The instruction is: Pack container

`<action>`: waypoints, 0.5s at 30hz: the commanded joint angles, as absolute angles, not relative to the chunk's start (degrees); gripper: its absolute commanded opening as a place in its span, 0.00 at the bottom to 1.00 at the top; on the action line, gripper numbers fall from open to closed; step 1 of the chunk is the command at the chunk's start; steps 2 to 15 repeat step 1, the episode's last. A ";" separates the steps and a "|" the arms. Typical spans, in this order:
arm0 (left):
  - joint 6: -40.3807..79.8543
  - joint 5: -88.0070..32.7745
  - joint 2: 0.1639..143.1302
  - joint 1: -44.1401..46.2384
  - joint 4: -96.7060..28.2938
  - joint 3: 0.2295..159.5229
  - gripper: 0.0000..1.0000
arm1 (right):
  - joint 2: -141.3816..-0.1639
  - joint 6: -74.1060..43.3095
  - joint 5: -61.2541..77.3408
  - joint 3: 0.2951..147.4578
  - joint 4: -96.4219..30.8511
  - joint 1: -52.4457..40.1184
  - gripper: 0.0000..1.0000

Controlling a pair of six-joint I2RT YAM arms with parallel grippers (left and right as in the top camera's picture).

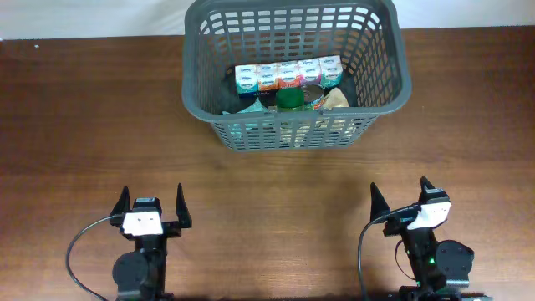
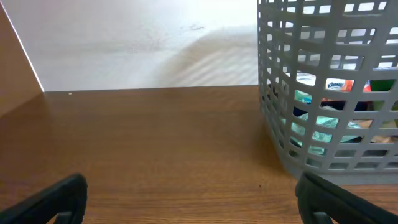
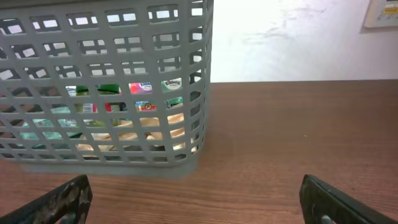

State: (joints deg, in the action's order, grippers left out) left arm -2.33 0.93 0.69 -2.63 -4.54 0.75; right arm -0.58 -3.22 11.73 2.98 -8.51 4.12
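Observation:
The container, a large dark grey lattice basket point(image 1: 380, 92), stands at the far middle of the table. It holds a row of small white cartons point(image 1: 287, 75), a green-lidded jar point(image 1: 290, 99), a can point(image 1: 313, 96) and a tan item point(image 1: 338, 99). The basket also shows in the left wrist view point(image 2: 280, 124) and in the right wrist view point(image 3: 186, 62). My left gripper point(image 1: 151, 205) is open and empty near the front left edge. My right gripper point(image 1: 399, 194) is open and empty near the front right edge. Both are well short of the basket.
The brown wooden table point(image 1: 84, 125) runs to a white wall behind the basket. A wooden side panel point(image 2: 12, 68) rises at the left in the left wrist view. A pale wall plate point(image 3: 380, 12) shows at the top right of the right wrist view.

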 commanded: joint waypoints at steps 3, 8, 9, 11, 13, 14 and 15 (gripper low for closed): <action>-2.17 1.30 0.45 -2.44 -4.73 0.54 0.99 | -0.21 -3.66 11.84 2.48 -8.36 3.77 0.99; -2.17 1.30 0.45 -2.44 -4.73 0.54 0.99 | -0.21 -3.66 11.84 2.48 -8.36 3.77 0.99; -2.17 1.30 0.45 -2.44 -4.73 0.54 0.99 | -0.21 -3.66 11.84 2.48 -8.36 3.77 0.99; -2.17 1.30 0.45 -2.44 -4.73 0.54 0.99 | -0.21 -3.66 11.84 2.48 -8.36 3.77 0.99; -2.17 1.30 0.45 -2.44 -4.73 0.54 0.99 | -0.21 -3.66 11.84 2.48 -8.36 3.77 0.99; -2.17 1.30 0.45 -2.44 -4.73 0.54 0.99 | -0.21 -3.66 11.84 2.48 -8.36 3.77 0.99; -2.17 1.30 0.45 -2.44 -4.73 0.54 0.99 | -0.21 -3.66 11.84 2.48 -8.36 3.77 0.99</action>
